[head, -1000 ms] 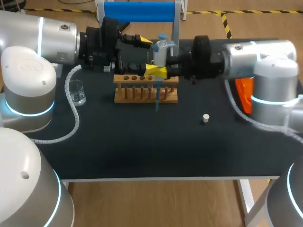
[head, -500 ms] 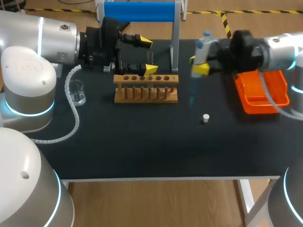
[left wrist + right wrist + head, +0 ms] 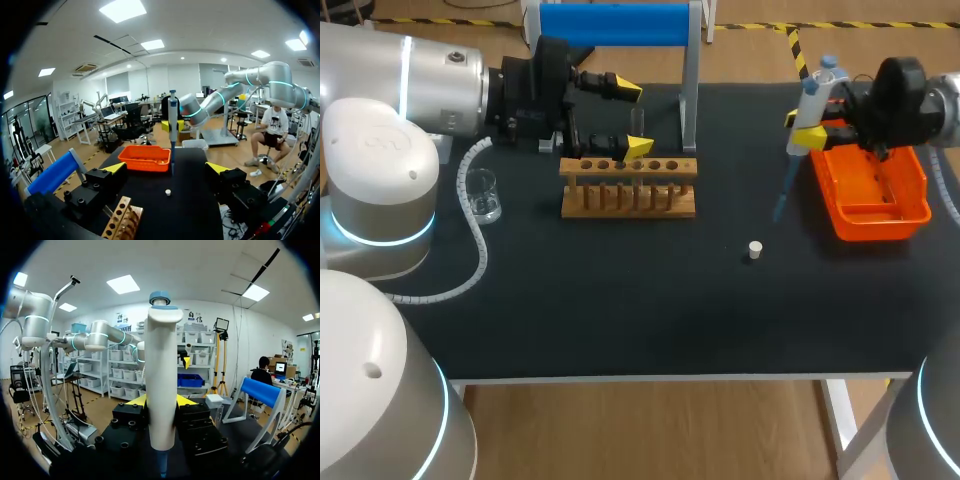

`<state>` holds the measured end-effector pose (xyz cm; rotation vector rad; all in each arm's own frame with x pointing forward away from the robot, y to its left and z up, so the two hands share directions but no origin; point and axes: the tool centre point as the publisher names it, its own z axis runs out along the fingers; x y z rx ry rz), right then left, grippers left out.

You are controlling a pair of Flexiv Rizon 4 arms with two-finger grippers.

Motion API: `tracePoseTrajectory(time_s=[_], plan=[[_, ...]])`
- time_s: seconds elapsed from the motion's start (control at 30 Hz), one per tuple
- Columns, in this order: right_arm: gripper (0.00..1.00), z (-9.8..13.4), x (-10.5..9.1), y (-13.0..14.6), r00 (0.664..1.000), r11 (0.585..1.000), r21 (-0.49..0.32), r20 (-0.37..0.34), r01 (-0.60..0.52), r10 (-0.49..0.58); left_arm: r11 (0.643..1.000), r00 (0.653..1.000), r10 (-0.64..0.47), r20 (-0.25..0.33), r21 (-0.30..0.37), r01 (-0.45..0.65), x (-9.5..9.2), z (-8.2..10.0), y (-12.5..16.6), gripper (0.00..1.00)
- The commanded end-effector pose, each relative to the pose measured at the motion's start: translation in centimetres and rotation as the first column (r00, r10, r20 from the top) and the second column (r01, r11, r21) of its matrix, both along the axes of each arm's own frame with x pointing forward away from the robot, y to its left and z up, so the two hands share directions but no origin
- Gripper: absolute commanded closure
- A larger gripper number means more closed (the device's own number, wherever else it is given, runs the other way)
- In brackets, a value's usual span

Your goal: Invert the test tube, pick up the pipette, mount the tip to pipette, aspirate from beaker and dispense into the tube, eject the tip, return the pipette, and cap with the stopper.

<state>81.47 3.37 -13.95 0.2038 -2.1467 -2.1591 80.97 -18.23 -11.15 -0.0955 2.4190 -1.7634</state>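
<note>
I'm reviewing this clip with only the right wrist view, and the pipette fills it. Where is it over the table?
Observer: In the head view the pipette, gripped by the right tool, hangs with its lower end over bare table beside the orange tray.
Operator: Where is the stopper?
Observer: The stopper lies on the table, between the rack and the tray, nearer the front edge.
Operator: And the left tool?
Observer: The left tool is open at the rack's far side.
</note>
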Motion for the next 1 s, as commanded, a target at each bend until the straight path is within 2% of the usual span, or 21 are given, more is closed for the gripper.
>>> tracePoseTrajectory(time_s=[0.03,0.3,0.63,1.0], plan=[[1.0,0.1,-0.1,0.0,1.0,1.0,-0.003,0.0,-0.001,0.001,1.0,1.0,0.0,0.003,-0.003,0.0,0.0,-0.1,0.1,0.0],[1.0,0.1,-0.1,0.0,1.0,1.0,-0.003,0.0,-0.001,0.001,1.0,1.0,0.0,0.003,-0.003,0.0,0.0,-0.1,0.1,0.0],[1.0,1.9,2.0,-5.3,1.0,1.0,0.0,0.02,0.017,-0.017,1.0,1.0,0.0,0.003,-0.003,0.0,0.0,-0.1,0.1,0.0],[1.0,3.1,2.7,-12.6,0.999,0.999,0.035,0.033,-0.01,0.009,1.0,1.0,0.0,0.003,-0.003,0.0,0.0,-0.1,0.1,0.0]])
